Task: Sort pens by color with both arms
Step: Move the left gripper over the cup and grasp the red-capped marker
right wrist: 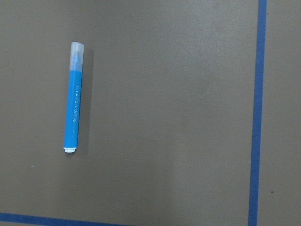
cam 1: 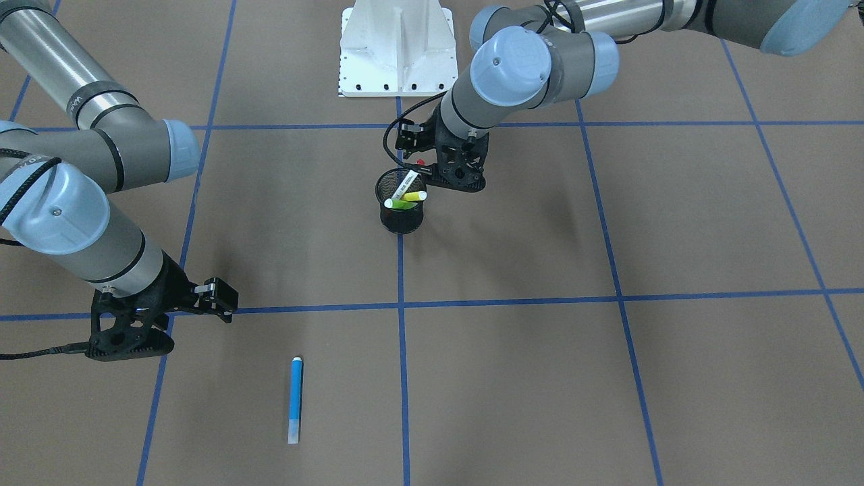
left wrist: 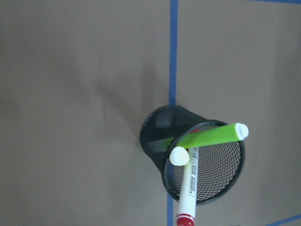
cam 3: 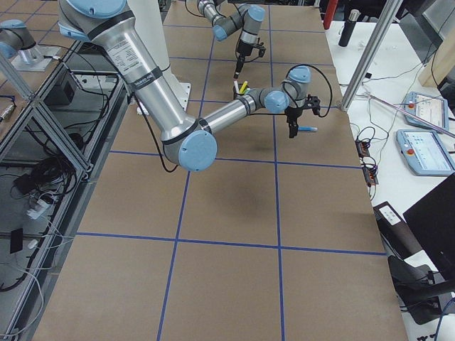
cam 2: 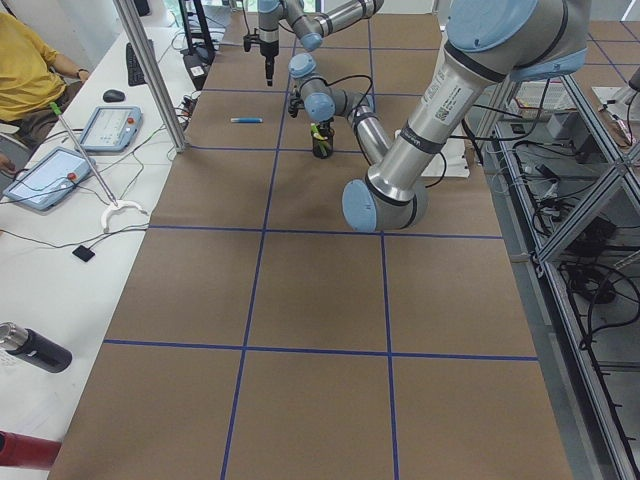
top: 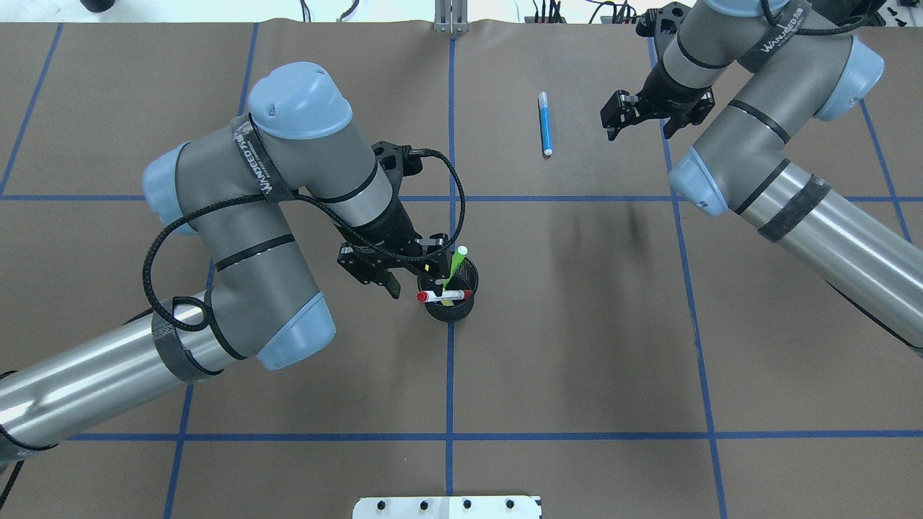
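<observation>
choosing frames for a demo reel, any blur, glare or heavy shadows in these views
Left wrist view: a little soft overall, with a faint shadow left of the cup. Right wrist view: the blue pen is sharp, with a thin shadow along its right side. Overhead view: glare streaks on the left arm's silver tube, light otherwise even.

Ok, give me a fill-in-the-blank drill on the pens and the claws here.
1. The pen lying alone on the table is ___.
2. The black mesh cup holds ___ pens.
3. The white-barrelled pen in the cup has a ___ cap.
4. The claw beside the cup is the robot's ___ one.

Missing words: blue; three; red; left.
</observation>
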Controlling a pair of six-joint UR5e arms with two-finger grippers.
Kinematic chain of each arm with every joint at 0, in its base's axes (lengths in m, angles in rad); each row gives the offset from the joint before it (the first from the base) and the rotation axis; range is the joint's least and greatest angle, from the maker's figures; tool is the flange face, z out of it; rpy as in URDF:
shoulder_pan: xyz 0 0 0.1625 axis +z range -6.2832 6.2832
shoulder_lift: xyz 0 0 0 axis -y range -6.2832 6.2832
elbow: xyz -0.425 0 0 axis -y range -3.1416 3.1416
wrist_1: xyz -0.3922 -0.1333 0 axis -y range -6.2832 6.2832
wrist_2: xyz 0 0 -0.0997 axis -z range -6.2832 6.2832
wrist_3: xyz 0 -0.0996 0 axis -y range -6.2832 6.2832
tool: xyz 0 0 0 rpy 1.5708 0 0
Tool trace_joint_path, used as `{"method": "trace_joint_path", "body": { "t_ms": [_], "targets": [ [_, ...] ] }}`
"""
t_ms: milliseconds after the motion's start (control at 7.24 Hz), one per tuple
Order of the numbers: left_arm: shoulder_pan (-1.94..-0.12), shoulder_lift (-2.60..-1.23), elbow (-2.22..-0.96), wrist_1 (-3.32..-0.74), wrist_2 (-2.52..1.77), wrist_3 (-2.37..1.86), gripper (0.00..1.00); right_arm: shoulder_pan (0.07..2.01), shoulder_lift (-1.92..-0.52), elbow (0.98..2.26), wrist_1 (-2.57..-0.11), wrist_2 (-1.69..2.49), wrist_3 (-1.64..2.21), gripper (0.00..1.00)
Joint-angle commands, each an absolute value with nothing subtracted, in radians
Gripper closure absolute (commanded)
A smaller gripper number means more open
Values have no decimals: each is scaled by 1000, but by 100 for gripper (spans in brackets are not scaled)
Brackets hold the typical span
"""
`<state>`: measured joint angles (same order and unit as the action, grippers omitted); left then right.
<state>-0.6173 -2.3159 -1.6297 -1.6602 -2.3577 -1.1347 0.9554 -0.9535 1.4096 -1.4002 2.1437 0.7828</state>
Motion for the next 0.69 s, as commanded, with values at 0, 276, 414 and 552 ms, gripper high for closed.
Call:
{"method": "trace_joint_path", "body": {
  "t_ms": [0,276,414,552],
  "targets": [
    [-607,-2326,-1597,-1666,-2358,-1126,39,953,-954,1408,-1399,2143,784,1],
    [-600,-2327,-1591,-1669,-2358,-1124,40,951,-954,1404,-1399,2141,782,1],
    [-598,-2339,-1571,-1670,-2358,-1124,48,950,-954,1401,-1397,2141,782,1],
    [-594,-2348,-1556,-1672,-2358,-1124,55,950,-954,1399,-1397,2141,782,1]
  ]
}}
